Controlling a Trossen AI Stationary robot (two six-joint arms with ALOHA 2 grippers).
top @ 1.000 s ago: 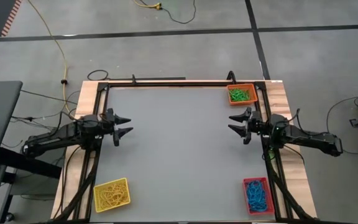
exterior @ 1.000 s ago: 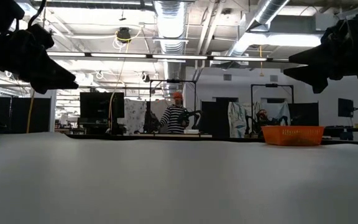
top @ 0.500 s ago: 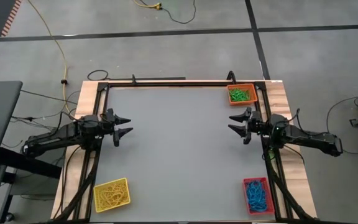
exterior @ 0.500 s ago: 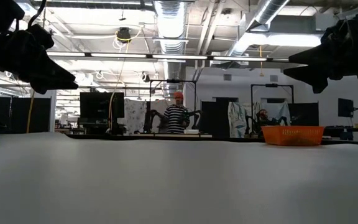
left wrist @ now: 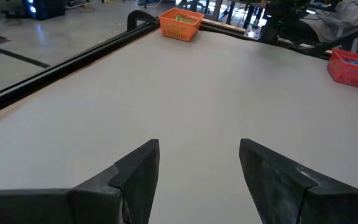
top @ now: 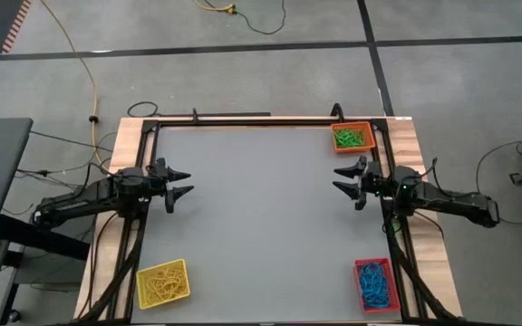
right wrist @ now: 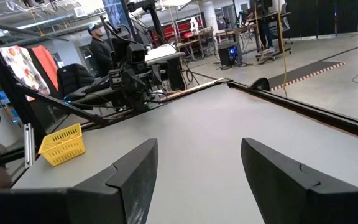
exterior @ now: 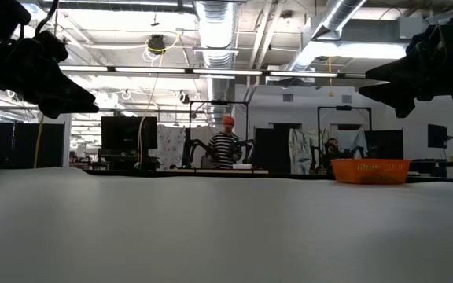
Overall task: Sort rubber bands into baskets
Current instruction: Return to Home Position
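Observation:
Three baskets stand on the grey table: an orange one (top: pixel 352 138) at the far right corner holding green rubber bands (top: pixel 352 139), a red one (top: pixel 375 283) at the near right holding blue bands (top: pixel 374 284), and a yellow one (top: pixel 162 282) at the near left holding yellow bands (top: pixel 161 285). My left gripper (top: pixel 181 182) hovers open at the table's left edge, its fingers empty in the left wrist view (left wrist: pixel 199 171). My right gripper (top: pixel 343 177) hovers open at the right edge, likewise empty (right wrist: pixel 199 168). Both are raised above the table in the low view.
A black frame rail (top: pixel 243 120) runs along the table's far edge. A yellow cable (top: pixel 80 63) lies on the floor beyond the table. A person in a striped shirt (exterior: pixel 225 147) stands in the room behind. The grey tabletop (top: pixel 261 208) lies between the two grippers.

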